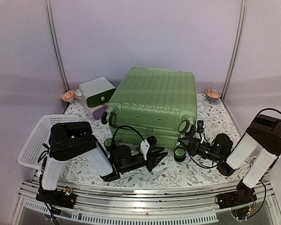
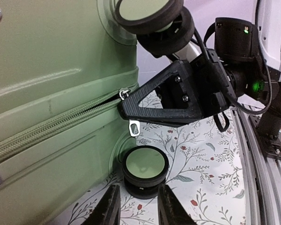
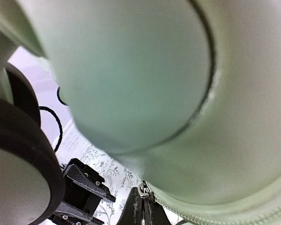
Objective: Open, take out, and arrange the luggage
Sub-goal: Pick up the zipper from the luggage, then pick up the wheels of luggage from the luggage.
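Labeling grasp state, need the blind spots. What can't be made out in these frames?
Inside of the luggage: every view, the closed shell hides it.
Whether the shut right gripper pinches the zipper slider: left wrist view, contact too small; right wrist view, shell blurred, fingers cut by the bottom edge.
Most of the left gripper: left wrist view, only finger ends show above the bottom edge.
Far side of the luggage: top external view, its own shell hides it.
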You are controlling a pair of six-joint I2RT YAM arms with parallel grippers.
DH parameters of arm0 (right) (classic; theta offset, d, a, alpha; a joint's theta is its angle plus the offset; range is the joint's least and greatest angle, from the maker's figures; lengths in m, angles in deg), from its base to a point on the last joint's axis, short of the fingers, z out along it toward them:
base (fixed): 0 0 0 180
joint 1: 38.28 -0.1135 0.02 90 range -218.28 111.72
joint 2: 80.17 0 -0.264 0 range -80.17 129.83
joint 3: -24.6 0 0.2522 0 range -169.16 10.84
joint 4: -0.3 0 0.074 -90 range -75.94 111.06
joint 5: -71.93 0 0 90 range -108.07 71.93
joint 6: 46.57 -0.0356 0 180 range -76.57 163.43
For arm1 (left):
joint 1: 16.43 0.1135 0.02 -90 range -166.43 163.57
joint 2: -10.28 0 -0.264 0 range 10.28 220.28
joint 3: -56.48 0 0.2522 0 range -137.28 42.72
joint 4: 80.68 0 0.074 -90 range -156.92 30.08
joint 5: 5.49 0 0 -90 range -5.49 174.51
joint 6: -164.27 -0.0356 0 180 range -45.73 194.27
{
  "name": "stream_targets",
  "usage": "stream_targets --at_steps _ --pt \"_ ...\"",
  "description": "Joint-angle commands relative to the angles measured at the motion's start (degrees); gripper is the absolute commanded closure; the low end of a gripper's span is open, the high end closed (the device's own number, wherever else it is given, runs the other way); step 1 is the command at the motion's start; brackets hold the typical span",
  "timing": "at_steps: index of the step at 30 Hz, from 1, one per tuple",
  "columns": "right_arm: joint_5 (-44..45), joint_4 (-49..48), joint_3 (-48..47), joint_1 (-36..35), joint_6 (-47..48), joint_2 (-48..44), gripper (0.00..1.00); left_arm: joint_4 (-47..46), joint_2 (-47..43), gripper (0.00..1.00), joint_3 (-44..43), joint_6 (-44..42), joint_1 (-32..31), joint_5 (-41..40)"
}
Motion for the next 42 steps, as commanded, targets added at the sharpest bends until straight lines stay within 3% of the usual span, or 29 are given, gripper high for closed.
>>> stream_targets --at_steps 1,7,13,19,28,35,42 --pt "6.8 5.9 2.3 0.2 3.1 -7.9 0.98 -1.9 -1.1 0.7 0.7 1.2 1.1 -1.2" --pt "10.7 20.0 6.1 0.5 7.0 -20.4 0.98 -2.7 -1.0 0.71 1.1 2.7 1.9 -0.7" --pt "13.7 40.0 4.6 3.4 11.5 -32.7 0.98 -2.3 -0.4 0.71 0.2 2.6 2.0 0.1" --pt "9.8 49.7 2.2 7.9 16.1 -36.0 0.97 -2.2 -0.6 0.71 0.4 2.7 2.0 -0.1" --pt "5.8 49.7 0.1 8.0 15.0 -31.5 0.96 -2.3 -4.2 0.7 3.2 3.4 2.7 -5.2" --pt "-9.4 40.3 0.2 7.9 11.9 -25.1 0.86 -2.0 -4.2 0.71 3.0 5.1 3.7 -4.9" --pt "-2.7 36.7 3.3 8.0 9.0 -27.8 0.84 -2.4 -3.8 0.71 2.7 5.0 3.7 -4.4"
